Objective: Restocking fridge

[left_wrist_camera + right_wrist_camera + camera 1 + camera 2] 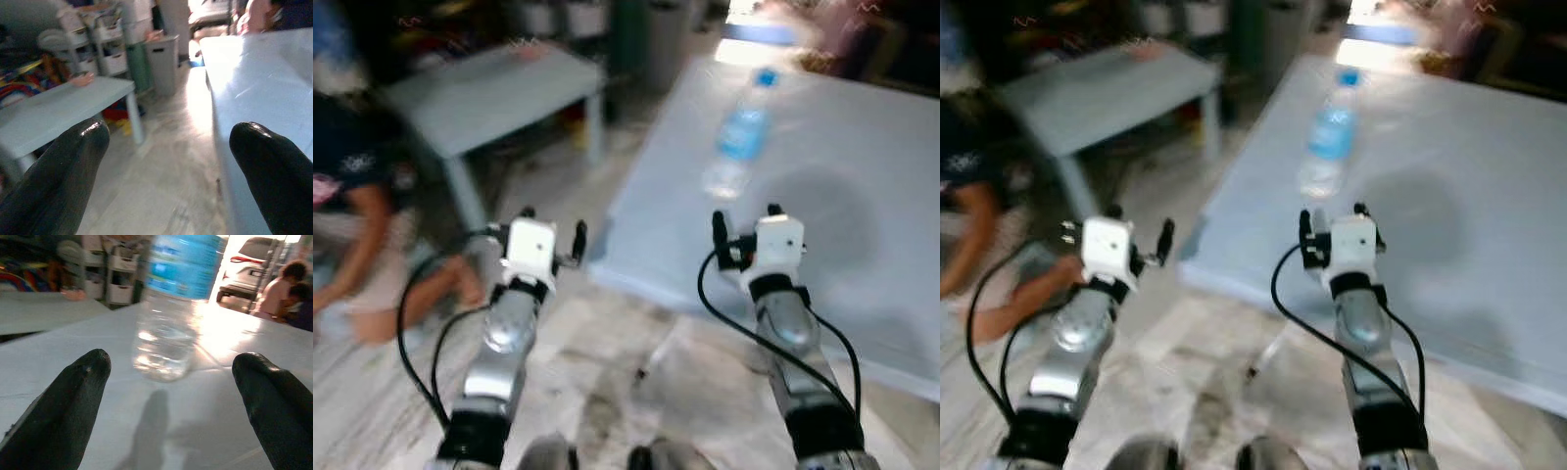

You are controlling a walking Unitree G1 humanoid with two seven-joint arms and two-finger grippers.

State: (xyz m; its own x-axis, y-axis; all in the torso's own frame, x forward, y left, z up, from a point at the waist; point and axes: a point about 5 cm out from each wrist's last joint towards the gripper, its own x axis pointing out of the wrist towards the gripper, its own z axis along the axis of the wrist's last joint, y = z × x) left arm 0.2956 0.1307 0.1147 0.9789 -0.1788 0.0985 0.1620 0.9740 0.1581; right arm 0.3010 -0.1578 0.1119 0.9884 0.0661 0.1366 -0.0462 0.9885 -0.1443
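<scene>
The water bottle (740, 132) stands upright on the pale blue surface (862, 225), clear-bodied with a blue label and blue cap, set in from the near left corner. From the robot's place it lies at about twelve to one o'clock, ahead of the right arm. No fridge can be made out, so this looks like the opening step of the restocking: fetching the bottle before carrying it anywhere.

The right hand (745, 228) is raised over the near edge of the surface, fingers spread wide and holding nothing. In the right wrist view the bottle's lower half (166, 338) sits between the two black fingertips (80, 382) but well beyond them, not yet inside the gap. The next move, as I judge it, calls for reaching forward toward twelve o'clock until the body of the bottle is between the fingers, then closing on it below the label. The bottle is tall and light, so a nudge from one finger could tip it.

The left hand (551, 238) is also wide and empty, held over the floor off the surface's left edge; its wrist view looks along the gap beside the surface.

Outward at ten o'clock stands a smaller low table (489, 93). At nine o'clock a person (357, 235) crouches on the floor, blurred. The head views are soft with motion.
</scene>
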